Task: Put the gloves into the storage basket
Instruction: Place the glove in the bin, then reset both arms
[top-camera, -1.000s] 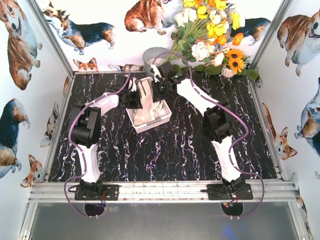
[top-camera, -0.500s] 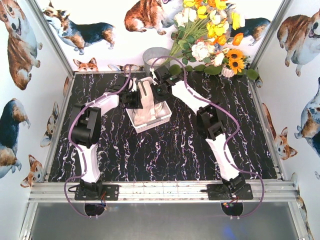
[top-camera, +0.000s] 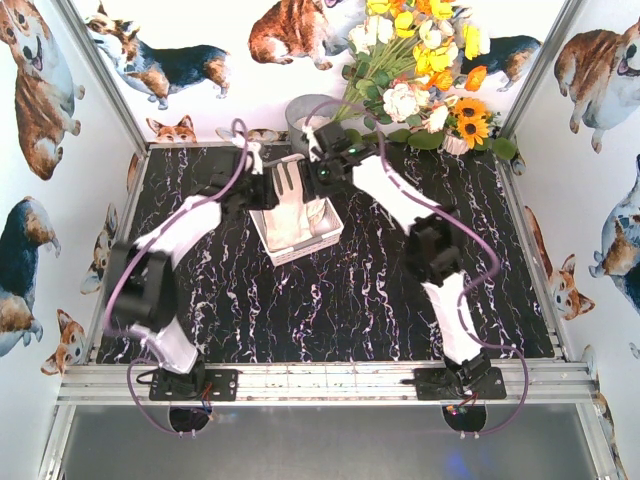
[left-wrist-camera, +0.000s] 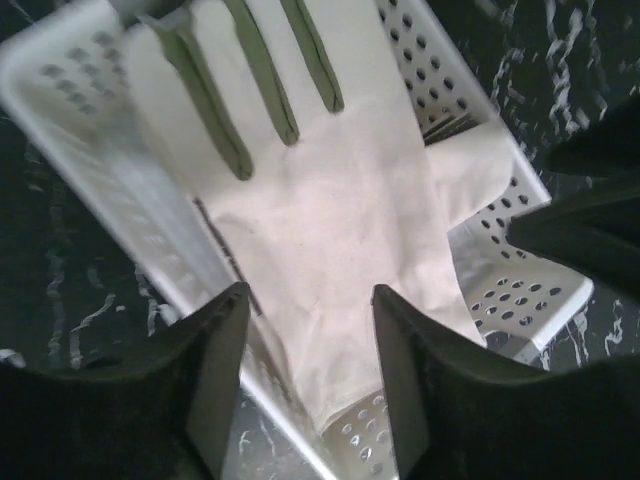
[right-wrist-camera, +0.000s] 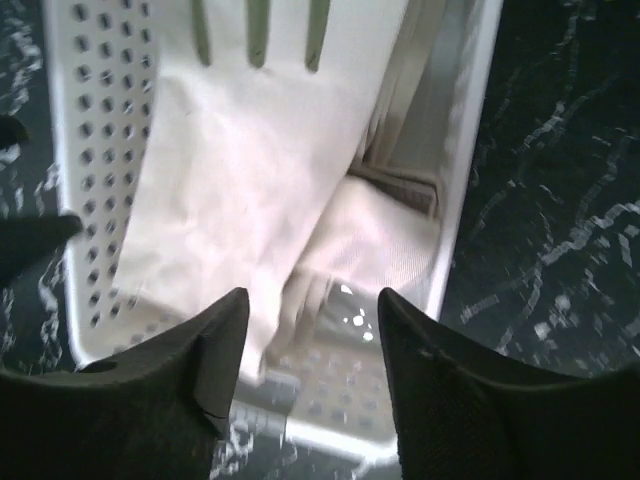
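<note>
**Gloves going in:** At the middle of the far edge of the black marbled table (top-camera: 400, 300), the storage basket (top-camera: 285, 257) is being filled by two robot arms. The gloves (left-wrist-camera: 340, 220) are being left inside it. The top one is lying flat with its grey-striped fingers reaching over the far rim, and the folded fabric of a second glove (right-wrist-camera: 385, 245) is being glimpsed beneath it. The task is being judged close to done, with only the arms' withdrawal seemingly left, though a glove hidden behind them cannot be ruled out. The left gripper (left-wrist-camera: 310, 375) and the right gripper (right-wrist-camera: 312, 365) are being held over the basket, jaws parted and nothing pinched. Against a second ago, the top glove is still lying in the basket, and the left arm's elbow is being swung toward the table's left edge.
</note>
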